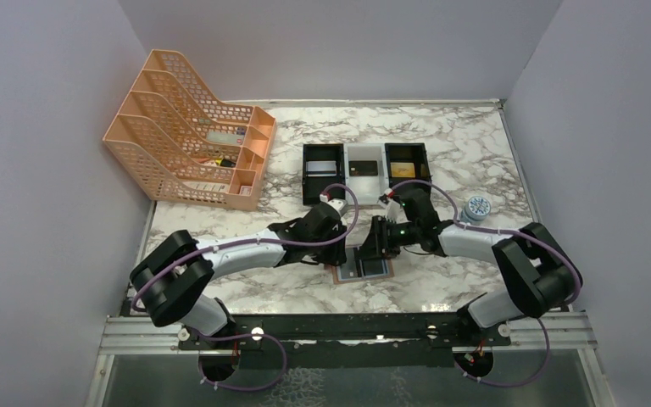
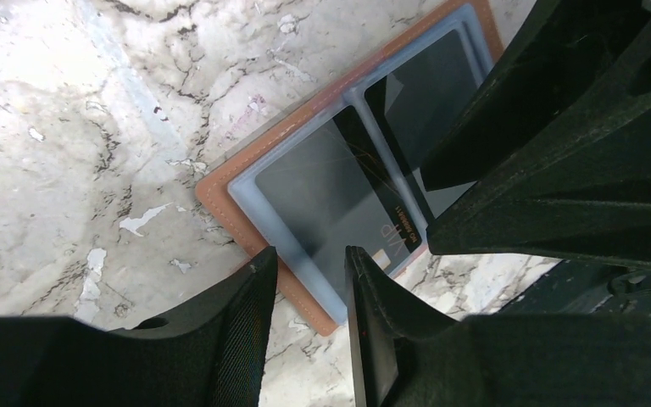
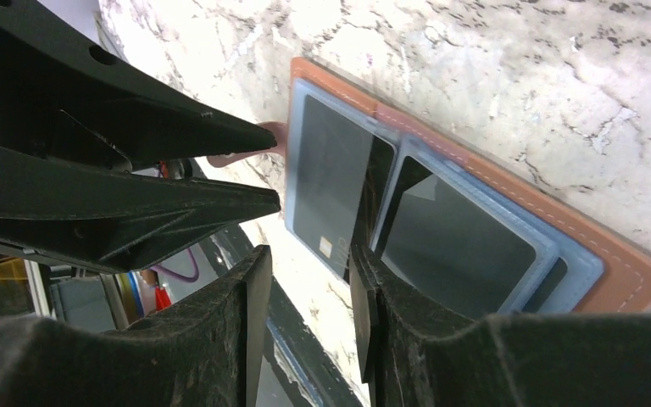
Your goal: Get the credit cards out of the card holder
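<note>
between pale lilac walls (image 1: 42,170), grey-veined marble tabletop (image 1: 458,153) under open card holder (image 1: 371,273)

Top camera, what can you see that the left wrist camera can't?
Only the top camera shows the orange file rack, the three little trays, a small round blue thing and both whole arms. Only the left wrist camera shows the gold letters VIP on the dark card in the wallet. Both show the wallet lying open on the marble table, with the left gripper and the right gripper close over it.
</note>
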You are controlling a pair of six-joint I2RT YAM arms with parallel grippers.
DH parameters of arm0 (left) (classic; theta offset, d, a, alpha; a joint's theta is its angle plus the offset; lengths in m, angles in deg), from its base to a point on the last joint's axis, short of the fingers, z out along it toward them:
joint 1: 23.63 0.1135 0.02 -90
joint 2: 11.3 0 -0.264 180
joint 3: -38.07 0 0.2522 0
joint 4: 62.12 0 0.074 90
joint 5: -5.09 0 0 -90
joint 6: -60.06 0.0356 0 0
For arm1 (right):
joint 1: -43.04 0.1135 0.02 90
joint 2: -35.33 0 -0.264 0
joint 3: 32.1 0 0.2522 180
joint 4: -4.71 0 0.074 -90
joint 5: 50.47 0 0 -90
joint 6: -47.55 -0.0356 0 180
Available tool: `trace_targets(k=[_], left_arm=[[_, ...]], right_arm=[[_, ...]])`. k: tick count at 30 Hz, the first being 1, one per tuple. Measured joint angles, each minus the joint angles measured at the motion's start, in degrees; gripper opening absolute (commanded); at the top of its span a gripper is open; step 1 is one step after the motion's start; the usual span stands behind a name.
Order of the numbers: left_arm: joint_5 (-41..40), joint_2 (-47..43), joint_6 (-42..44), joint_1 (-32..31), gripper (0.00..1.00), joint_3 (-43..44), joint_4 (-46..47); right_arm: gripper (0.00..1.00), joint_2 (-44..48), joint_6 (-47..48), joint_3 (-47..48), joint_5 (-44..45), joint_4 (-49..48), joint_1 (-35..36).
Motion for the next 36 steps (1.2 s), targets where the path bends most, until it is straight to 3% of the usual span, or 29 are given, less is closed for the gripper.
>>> trace_targets(k=[25,36], left_arm=[[-0.1,3.9,-0.2,-0.8,0.22,0.0,0.4],[-0.4,4.0,-0.2,-1.2,0.10,0.0,0.3]], right_arm=[[0.36,-7.6,-4.1,-2.1,-2.3,-9.4,0.8],[0.35,-0.8,-1.5,-1.6,4.3,-2.6,0.8]])
